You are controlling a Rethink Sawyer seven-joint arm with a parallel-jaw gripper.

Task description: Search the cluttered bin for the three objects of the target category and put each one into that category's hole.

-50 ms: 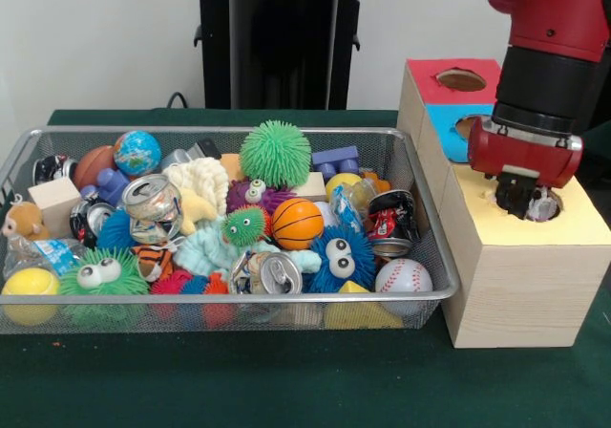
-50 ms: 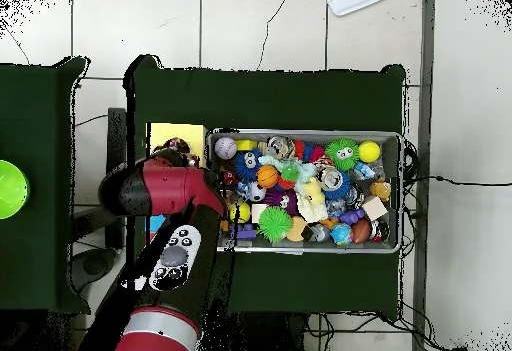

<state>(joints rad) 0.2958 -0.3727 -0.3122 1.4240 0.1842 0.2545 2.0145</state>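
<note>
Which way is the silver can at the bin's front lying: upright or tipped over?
Tipped over. The can lies on its side among the toys, its pull-tab top facing the front camera instead of pointing up.

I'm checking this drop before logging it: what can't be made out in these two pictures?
- Front view: the hand is down in the yellow hole; open or shut can't be told, nor what the shiny thing there is.
- Front view: the arm covers part of the blue hole.
- Overhead view: the arm hides most of the wooden box.
- Overhead view: toys in the wire bin are too small to identify.
</note>
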